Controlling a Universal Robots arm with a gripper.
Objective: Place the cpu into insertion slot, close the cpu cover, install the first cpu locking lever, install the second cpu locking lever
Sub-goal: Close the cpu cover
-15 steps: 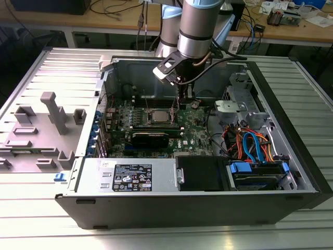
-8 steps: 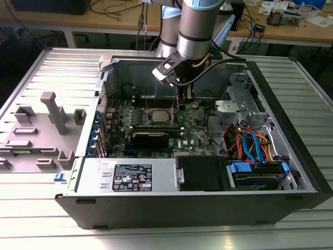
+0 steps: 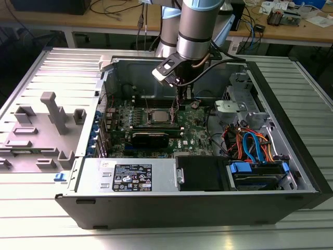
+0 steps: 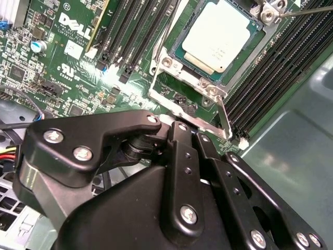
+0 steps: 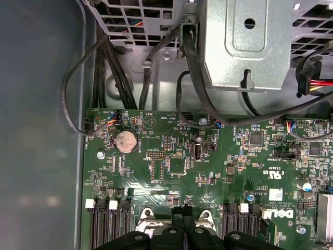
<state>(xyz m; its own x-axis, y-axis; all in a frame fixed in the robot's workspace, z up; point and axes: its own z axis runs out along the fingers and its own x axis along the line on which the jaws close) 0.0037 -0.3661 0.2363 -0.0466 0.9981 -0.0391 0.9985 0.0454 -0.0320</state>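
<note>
1. A robot arm reaches down into an open computer case point(image 3: 197, 208) on a ribbed metal table point(image 3: 156, 237). Its tool point(image 3: 178, 104) hangs over the green board, just to the exterior view's right of the cpu point(image 3: 158, 115).
2. In the second wrist view, the cpu point(image 4: 218, 34) lies straight ahead of the tool point(image 4: 188, 130), beyond the near metal rim of the insertion slot point(image 4: 187, 77). Tool and chip are near each other but apart.
3. In the first wrist view, the tool point(image 5: 185, 212) has its fingers drawn narrow, tip against tip, with nothing visible between them.
4. A thin locking lever point(image 4: 225, 117) runs lengthwise from the slot's corner toward the tool, and its free end sits just beside the fingertips. Whether it touches them, or is latched, cannot be told.
5. The cpu is a flat square with a silvery-grey top and green edging, seated level in the slot. The cpu cover point(image 4: 250, 49), a thin silvery frame, appears to stand open at the slot's side next to the tool, with the chip's top uncovered. Long black memory slots point(image 4: 283, 57) flank the socket.
6. Judging by this, the chip is placed and the cover looks open, so the work now stands at closing it.
</note>
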